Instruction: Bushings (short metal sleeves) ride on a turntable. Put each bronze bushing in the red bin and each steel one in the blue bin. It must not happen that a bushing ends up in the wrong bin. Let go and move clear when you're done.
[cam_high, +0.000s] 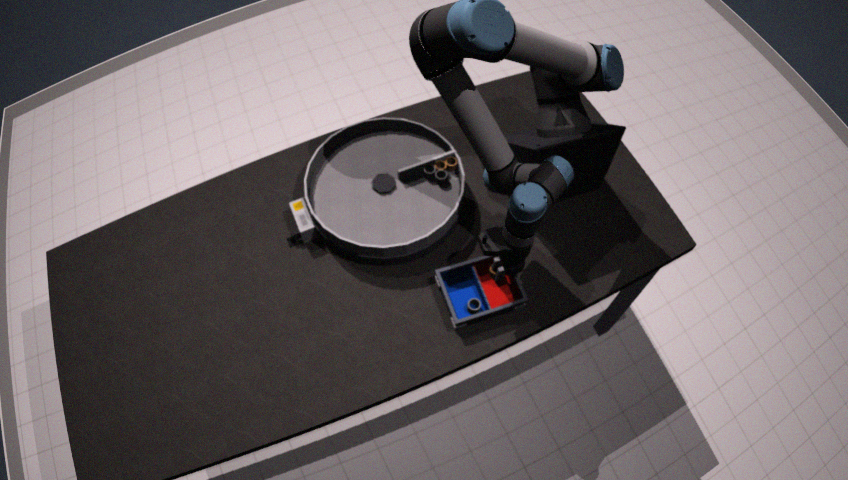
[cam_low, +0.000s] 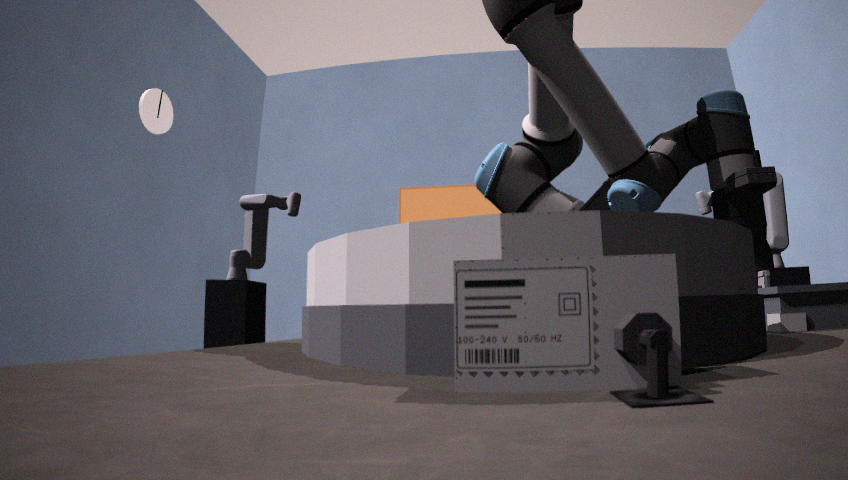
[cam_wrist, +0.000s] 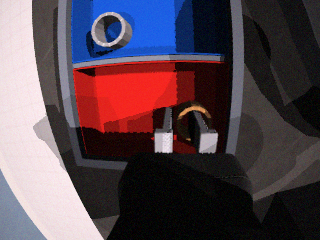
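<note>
Exterior cam catches a label (cam_low: 550, 350) (cam_high: 297, 205) on the pale box (cam_low: 636, 285) (cam_high: 306, 224) by the turntable (cam_low: 374, 267) (cam_high: 357, 208): "100-240 V 50/60 HZ" plus a barcode, other lines just bars. Gripper (cam_high: 498, 271) (cam_wrist: 181, 118) jaws are apart, not clamped, with a bronze bushing (cam_high: 490, 271) (cam_wrist: 194, 107) at the fingers in the red bin (cam_high: 498, 295) (cam_wrist: 125, 95). Steel one (cam_high: 468, 304) (cam_wrist: 95, 30) sits in the blue bin (cam_high: 462, 291) (cam_wrist: 155, 30), more bushings (cam_high: 440, 169) by the turntable's divider (cam_high: 422, 164).

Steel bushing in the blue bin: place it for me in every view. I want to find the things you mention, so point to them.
Top: the steel bushing (cam_high: 468, 305) (cam_wrist: 94, 31) is right of centre, below mid-height, at the blue bin's (cam_high: 461, 292) (cam_wrist: 155, 27) lower end.
Exterior: not in it.
Wrist: top edge, left of centre.
Landmark shared by top and wrist: the divider (cam_high: 480, 288) (cam_wrist: 150, 60); exterior lacks it.
</note>
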